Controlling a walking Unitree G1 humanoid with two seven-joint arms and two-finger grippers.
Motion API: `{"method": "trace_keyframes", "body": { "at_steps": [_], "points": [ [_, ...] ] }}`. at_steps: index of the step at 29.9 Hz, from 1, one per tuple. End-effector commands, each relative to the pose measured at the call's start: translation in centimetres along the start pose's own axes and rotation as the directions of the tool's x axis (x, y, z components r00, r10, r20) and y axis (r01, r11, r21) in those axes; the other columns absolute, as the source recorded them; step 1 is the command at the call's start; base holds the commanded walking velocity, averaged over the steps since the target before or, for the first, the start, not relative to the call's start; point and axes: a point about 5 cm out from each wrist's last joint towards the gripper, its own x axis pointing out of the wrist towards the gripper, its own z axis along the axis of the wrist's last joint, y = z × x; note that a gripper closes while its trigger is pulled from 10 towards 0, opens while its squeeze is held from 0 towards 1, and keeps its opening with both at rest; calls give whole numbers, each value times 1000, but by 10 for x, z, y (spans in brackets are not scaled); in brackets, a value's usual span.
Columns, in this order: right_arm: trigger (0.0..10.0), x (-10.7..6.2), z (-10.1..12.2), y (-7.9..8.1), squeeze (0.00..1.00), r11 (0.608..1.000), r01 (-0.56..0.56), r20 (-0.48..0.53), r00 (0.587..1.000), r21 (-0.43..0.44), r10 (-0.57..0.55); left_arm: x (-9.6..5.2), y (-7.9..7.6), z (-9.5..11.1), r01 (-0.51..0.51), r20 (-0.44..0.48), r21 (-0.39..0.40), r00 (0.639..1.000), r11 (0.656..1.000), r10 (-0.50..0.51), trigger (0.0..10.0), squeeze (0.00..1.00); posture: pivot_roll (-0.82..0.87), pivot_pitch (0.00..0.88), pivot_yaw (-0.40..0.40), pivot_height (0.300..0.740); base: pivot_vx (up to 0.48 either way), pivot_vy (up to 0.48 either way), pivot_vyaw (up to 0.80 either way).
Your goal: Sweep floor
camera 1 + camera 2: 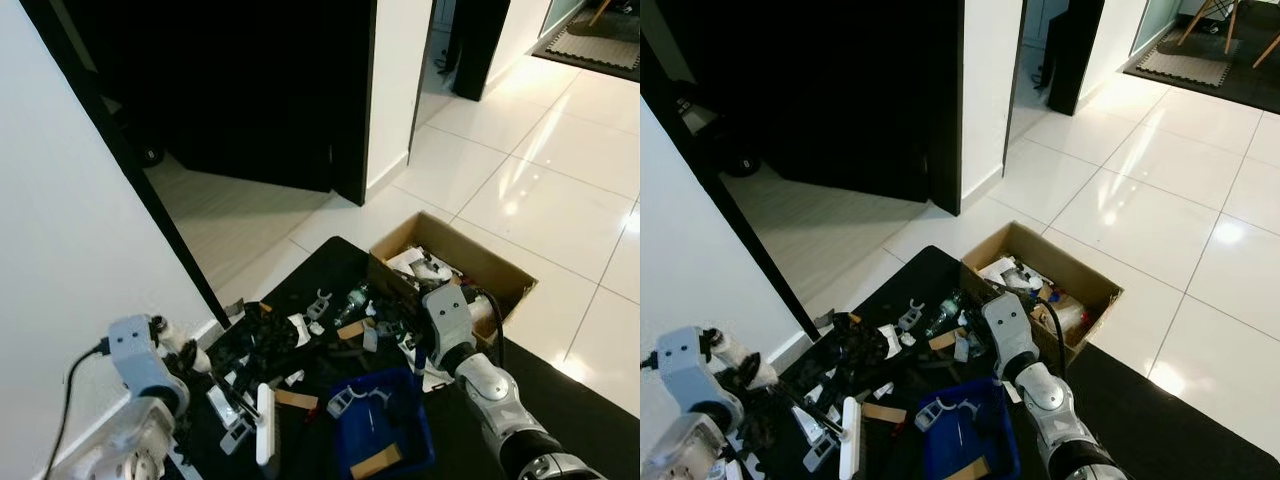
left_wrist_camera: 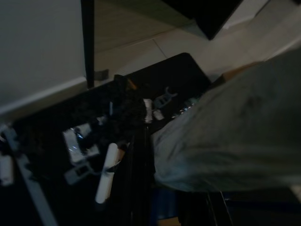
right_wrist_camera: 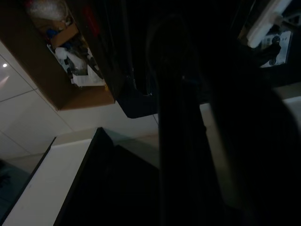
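Observation:
A white brush head (image 1: 265, 425) lies on the black mat (image 1: 330, 262) among scattered debris (image 1: 300, 330): white plastic bits, cardboard scraps and dark clumps. A thin black handle runs from it back to my left gripper (image 1: 775, 388), low on the left by the wall, which looks shut on that handle. The brush head also shows pale in the left wrist view (image 2: 106, 176). A blue dustpan (image 1: 385, 430) sits on the mat to the right of the brush, with a cardboard scrap and a white clip in it. My right gripper (image 1: 418, 372) reaches down at the dustpan's far right corner.
An open cardboard box (image 1: 500, 265) of clutter stands at the mat's far right edge, touching my right wrist area. A white wall (image 1: 70, 220) with a black door frame is close on the left. Behind lies a dark open doorway (image 1: 240, 90); glossy white tiles (image 1: 560, 170) stretch to the right.

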Motion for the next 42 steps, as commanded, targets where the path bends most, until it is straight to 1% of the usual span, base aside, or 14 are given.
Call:
{"method": "trace_keyframes", "body": {
  "at_steps": [1,3,4,6,11,14,16,18,20,21,29,39,41,42],
  "points": [
    [10000,-4,-6,5,0,1000,-4,-15,1000,17,4,-8,-5,-59,-6,-281,-160,959,987,-39,10000,0,121,264,63,740,0,0,0],
    [10000,-4,-6,5,0,1000,-4,-15,1000,17,4,-8,-5,-59,-6,-281,-160,959,987,-39,10000,0,121,264,63,740,0,0,0],
    [10000,-4,-6,6,0,1000,-2,-15,1000,20,3,-8,-34,-58,50,-284,-235,952,971,-118,10000,0,123,265,64,740,0,0,0],
    [10000,-4,-6,6,0,1000,-2,-16,1000,22,2,-8,-50,-56,82,-286,-275,944,958,-163,10000,0,124,264,65,740,0,0,0],
    [10000,-3,-6,6,0,1000,3,-14,1000,23,-3,-5,-62,-59,67,-309,-323,935,944,-172,10000,0,118,262,71,740,0,0,0],
    [10000,-3,-6,5,0,1000,7,-13,1000,23,-6,-5,-64,-60,55,-314,-343,934,938,-169,10000,0,116,261,71,740,0,0,0],
    [10000,-4,-6,4,0,1000,14,-14,1000,24,-13,-3,-70,-62,34,-317,-398,933,917,-172,10000,0,114,261,71,740,0,0,0],
    [10000,-4,-6,3,0,1000,15,-14,1000,25,-14,-2,-71,-62,28,-317,-408,933,912,-171,10000,0,114,261,71,740,0,0,0],
    [10000,-4,-6,3,0,1000,16,-14,1000,25,-15,-1,-77,-59,32,-311,-430,933,902,-181,10000,0,114,261,70,740,0,0,0],
    [10000,-3,-6,3,0,1000,17,-16,1000,25,-17,1,-87,-55,37,-305,-452,933,891,-193,10000,0,114,260,67,740,0,0,0],
    [10000,-2,-4,3,0,999,20,-12,1000,27,-20,11,-103,-46,50,-277,-510,936,859,-219,10000,0,107,258,65,740,0,0,0],
    [10000,-3,-3,-4,0,997,58,-2,998,50,-58,9,-105,-31,81,-252,-507,938,858,-238,10000,0,116,254,66,740,0,0,0],
    [10000,-3,-1,-9,0,994,82,14,996,71,-83,8,-100,-23,115,-240,-440,941,891,-239,10000,0,118,252,67,740,0,0,0],
    [10000,-2,7,-17,0,991,108,59,992,82,-113,7,-91,-8,166,-211,-258,952,952,-223,10000,0,122,250,69,740,0,0,0]
  ]
}}
